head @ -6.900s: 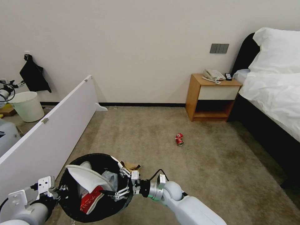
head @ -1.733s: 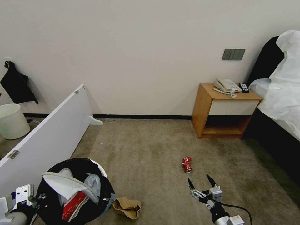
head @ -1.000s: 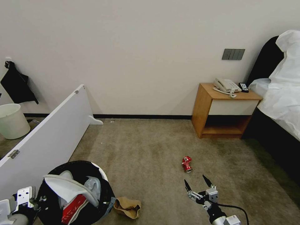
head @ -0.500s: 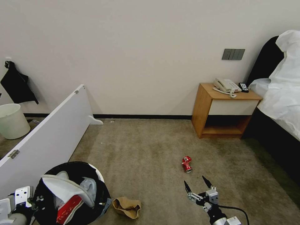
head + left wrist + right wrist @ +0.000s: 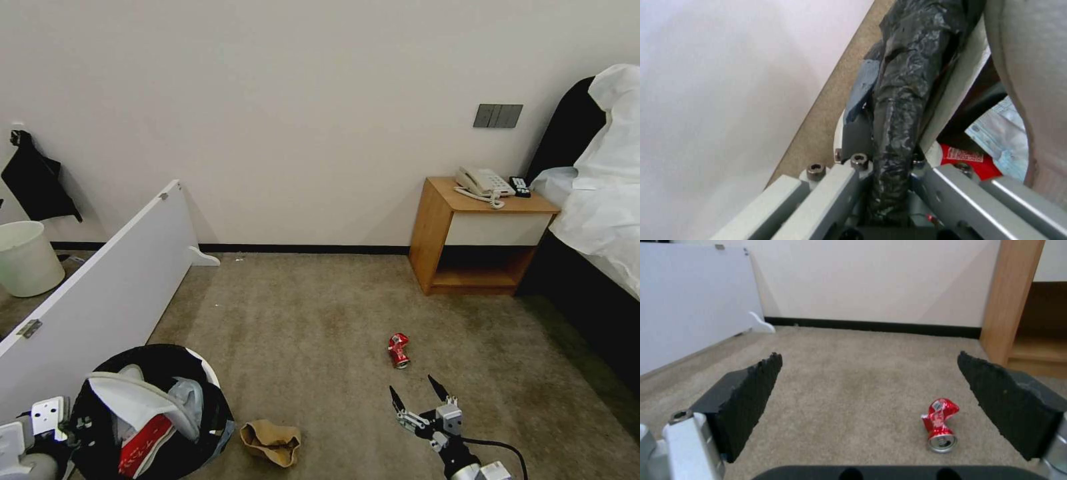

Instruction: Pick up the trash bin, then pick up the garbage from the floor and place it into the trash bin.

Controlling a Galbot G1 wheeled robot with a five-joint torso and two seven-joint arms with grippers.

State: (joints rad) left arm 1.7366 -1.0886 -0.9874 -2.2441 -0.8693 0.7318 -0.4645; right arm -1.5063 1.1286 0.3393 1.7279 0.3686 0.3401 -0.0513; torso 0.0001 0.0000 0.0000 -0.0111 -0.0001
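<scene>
While low over the carpet [image 5: 320, 320], right gripper [image 5: 419, 395] fingers spread wide, nothing between them; aimed at the can [image 5: 399, 351], just short of it, no contact

Can crushed, on its side on open floor, well out from the nightstand [image 5: 477, 237]; long axis roughly toward the wall, open mouth end facing the gripper, dented end away. Right wrist view: can [image 5: 940, 424] lying ahead, nearer one pad [image 5: 1011, 403] than the other

Left gripper [image 5: 70, 427] clamped on bag-lined rim of bin [image 5: 167, 360], lower left beside the white panel [image 5: 100, 300]; left wrist view: fingers [image 5: 835, 186] pinching black liner either side. Bin tilted, holding a slipper [image 5: 133, 403] and red carton [image 5: 137, 447]

Torn cardboard [image 5: 272, 441] on carpet just beside bin

Cream bucket [image 5: 27, 257] far left behind panel
</scene>
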